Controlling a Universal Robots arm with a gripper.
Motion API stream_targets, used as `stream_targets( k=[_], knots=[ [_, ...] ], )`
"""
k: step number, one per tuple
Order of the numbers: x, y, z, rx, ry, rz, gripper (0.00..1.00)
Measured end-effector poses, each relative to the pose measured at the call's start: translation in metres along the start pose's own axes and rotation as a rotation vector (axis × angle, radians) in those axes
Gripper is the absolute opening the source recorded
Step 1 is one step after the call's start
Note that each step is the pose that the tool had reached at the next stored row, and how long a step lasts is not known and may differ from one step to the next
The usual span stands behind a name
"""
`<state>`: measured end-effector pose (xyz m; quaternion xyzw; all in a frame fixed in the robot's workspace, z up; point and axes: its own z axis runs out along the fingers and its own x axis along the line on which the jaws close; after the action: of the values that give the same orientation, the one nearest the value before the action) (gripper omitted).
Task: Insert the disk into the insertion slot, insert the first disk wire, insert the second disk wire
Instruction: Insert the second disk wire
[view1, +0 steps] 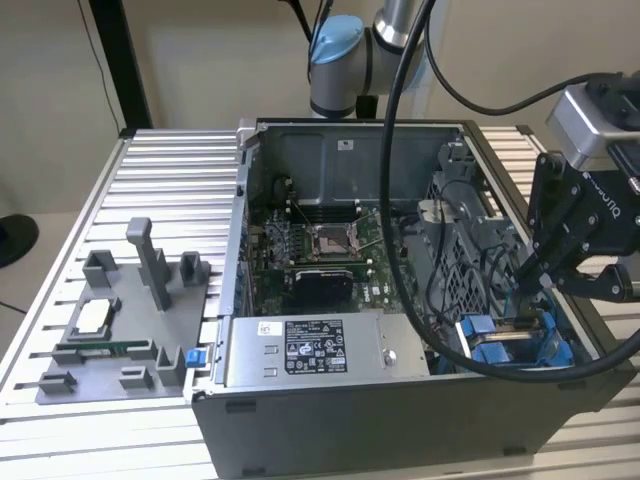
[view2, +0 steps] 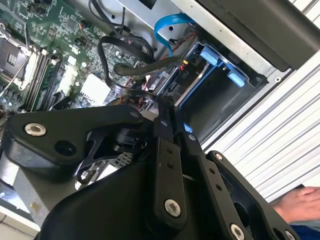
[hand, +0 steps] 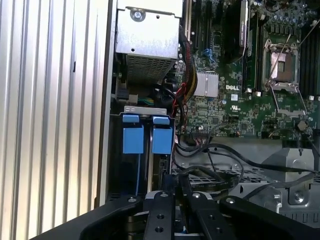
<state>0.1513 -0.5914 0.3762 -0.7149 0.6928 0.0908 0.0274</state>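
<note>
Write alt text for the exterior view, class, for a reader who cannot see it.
A black robot hand reaches down into the drive bay with blue fittings at the exterior view's right of an open computer case. A grey labelled power-supply box sits along the case's near edge, and a grey fixture tray lies on the ribbed table.

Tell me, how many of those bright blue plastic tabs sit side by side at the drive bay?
2. In the first wrist view, one blue tab and a second blue tab stand next to each other at the insertion slot, ahead of the gripper. More may be hidden.
</note>
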Motion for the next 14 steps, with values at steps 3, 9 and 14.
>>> stream_targets(
  k=[3,9,14],
  knots=[
    [0.0,0.0,0.0004,0.0001,-0.0002,0.0,0.0],
    [0.0007,0.0019,0.0046,0.0171,0.0006,-0.003,0.0],
    [0.0014,0.0085,0.0106,0.0428,0.002,-0.006,0.0]
  ],
)
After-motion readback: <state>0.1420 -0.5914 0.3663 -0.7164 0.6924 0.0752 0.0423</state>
